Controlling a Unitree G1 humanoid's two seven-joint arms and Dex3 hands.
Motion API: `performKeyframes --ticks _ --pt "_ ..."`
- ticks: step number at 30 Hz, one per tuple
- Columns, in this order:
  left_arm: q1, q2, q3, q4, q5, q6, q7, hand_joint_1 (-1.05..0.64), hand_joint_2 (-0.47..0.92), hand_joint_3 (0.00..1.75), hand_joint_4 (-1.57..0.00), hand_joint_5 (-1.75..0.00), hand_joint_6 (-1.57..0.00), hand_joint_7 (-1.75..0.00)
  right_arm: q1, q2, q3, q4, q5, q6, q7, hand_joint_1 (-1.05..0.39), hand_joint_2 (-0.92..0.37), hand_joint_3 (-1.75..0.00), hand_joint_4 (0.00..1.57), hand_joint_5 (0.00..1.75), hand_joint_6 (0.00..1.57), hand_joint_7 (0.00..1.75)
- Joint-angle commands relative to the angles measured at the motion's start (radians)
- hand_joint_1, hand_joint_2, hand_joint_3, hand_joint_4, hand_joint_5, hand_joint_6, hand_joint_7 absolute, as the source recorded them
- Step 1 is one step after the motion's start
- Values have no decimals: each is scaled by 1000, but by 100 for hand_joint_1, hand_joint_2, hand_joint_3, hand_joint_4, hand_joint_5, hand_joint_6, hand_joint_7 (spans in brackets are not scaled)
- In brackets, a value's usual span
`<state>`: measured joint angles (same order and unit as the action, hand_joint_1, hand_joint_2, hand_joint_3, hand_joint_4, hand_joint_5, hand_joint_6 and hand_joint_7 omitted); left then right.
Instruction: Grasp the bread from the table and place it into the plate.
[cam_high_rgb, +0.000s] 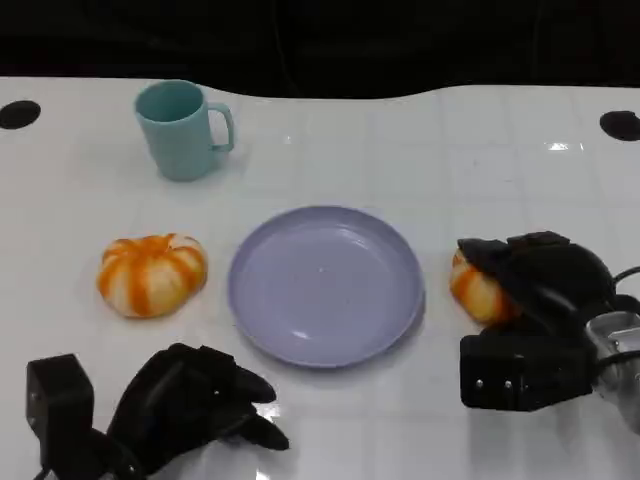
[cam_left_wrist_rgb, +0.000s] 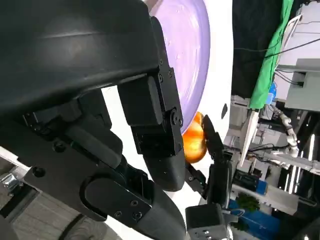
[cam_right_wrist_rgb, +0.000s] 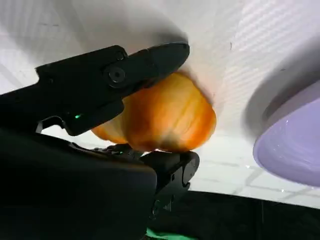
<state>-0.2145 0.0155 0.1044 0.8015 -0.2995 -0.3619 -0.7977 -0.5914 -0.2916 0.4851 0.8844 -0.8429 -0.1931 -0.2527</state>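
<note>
1. The place looked like a robotics lab or test room, not a home.
2. The white counter (cam_high_rgb: 420, 150) was glossy, marked with faint grid lines and black round spots (cam_high_rgb: 20, 114) near its far corners.
3. A black backdrop (cam_high_rgb: 320, 40) hung behind it.
4. Beyond the counter's edge stood a green cloth (cam_left_wrist_rgb: 272, 55), loose cables (cam_left_wrist_rgb: 280, 47), metal frames (cam_left_wrist_rgb: 300, 85) and blue bins (cam_left_wrist_rgb: 260, 217).
</note>
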Motion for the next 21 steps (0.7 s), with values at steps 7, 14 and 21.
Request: performKeyframes --ticks 7,14,21 --pt "30 13 -2 -39 8 16 17 -105 73 0 -157 -21 -157 -2 -11 -42 13 17 5 -196 -327 -17 -82 -41 82 170 101 78" --pt "30 4 -7 -49 8 20 23 -105 72 0 -157 -21 -157 -3 -36 -47 -7 9 15 -299 -511 -13 -39 -116 91 175 65 174" --pt "34 3 -10 -49 13 8 28 -105 73 1 -157 -22 -157 -4 -52 -50 -16 -32 18 -307 -564 -15 -30 -135 97 175 69 175"
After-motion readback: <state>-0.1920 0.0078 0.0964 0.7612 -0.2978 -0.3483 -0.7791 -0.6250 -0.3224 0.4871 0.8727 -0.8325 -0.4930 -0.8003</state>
